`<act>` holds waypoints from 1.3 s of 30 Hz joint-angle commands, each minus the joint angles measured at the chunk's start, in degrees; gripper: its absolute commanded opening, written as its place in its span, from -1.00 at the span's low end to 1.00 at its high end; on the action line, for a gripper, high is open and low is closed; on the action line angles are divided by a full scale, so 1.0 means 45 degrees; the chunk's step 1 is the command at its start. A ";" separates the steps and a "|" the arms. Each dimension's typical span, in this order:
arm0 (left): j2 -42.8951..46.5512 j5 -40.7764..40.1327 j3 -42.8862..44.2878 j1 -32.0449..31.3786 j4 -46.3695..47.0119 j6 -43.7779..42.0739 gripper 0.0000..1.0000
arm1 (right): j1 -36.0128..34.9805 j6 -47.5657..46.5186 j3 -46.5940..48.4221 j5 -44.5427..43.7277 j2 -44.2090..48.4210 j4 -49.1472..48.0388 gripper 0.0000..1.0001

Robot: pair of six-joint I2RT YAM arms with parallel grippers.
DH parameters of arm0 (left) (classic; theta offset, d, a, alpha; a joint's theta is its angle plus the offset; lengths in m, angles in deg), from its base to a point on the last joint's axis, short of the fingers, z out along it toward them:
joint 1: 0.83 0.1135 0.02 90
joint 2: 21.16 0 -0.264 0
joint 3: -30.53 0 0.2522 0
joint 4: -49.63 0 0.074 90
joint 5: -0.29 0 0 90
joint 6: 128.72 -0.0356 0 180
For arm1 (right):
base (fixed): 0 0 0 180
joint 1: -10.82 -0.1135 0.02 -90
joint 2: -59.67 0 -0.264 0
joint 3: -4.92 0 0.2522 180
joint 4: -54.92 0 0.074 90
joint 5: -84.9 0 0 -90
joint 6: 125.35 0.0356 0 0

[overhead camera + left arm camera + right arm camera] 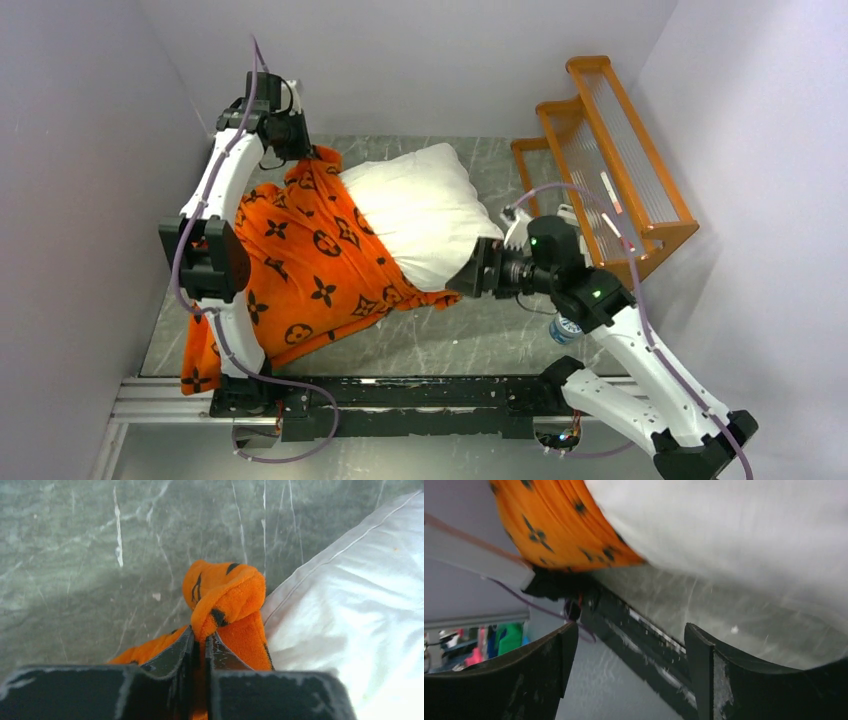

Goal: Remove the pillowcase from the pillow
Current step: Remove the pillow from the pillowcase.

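Note:
The orange pillowcase [300,260] with dark brown motifs lies bunched over the left half of the table, covering the left end of the white pillow [420,210]. At the back left my left gripper [300,140] is shut on a bunched corner of the pillowcase [225,592]. In the left wrist view its jaws [202,640] pinch the orange fabric, with the pillow [350,605] to the right. My right gripper [478,270] sits at the pillow's near right corner. It stands open [630,632] with nothing between its fingers, just above the pillow's edge.
An orange rack [610,160] with clear panels stands at the back right, close to the right arm. A plastic bottle [566,328] shows by the right arm's wrist. A metal rail [400,390] runs along the near edge. Walls close in left, back and right.

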 commanded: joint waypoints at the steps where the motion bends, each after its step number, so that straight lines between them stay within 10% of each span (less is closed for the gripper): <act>1: -0.0948 -0.0504 0.1984 0.0226 0.0051 -0.0366 -0.35 | -0.0344 0.1640 -0.2105 0.0964 0.0603 -0.0082 0.63; 6: 0.1028 -0.1047 -0.0167 -0.0106 0.0697 -0.0544 0.91 | -0.0348 0.3108 -0.3224 -0.1725 0.0283 -0.0203 0.75; 19: 0.7900 -0.0316 -0.5309 -0.2809 0.0014 -0.0451 0.95 | -0.0189 0.6139 -0.6066 -0.4226 0.0217 -0.7653 0.99; 25: 0.9505 -0.0255 -0.7598 -0.5066 0.0381 0.0537 0.88 | -0.0171 0.6463 -0.5892 -0.4817 -0.2454 -0.5045 0.98; 33: 0.9916 -0.2822 -0.7908 -0.9089 0.0263 0.2350 0.91 | -0.0118 0.7510 -0.9107 -0.3287 -0.3339 -0.8380 -0.07; 39: 0.9755 -0.4318 -0.8383 -1.0105 0.0211 0.3249 0.93 | -0.0114 0.7983 -0.9956 -0.3764 -0.3471 -0.7902 -0.17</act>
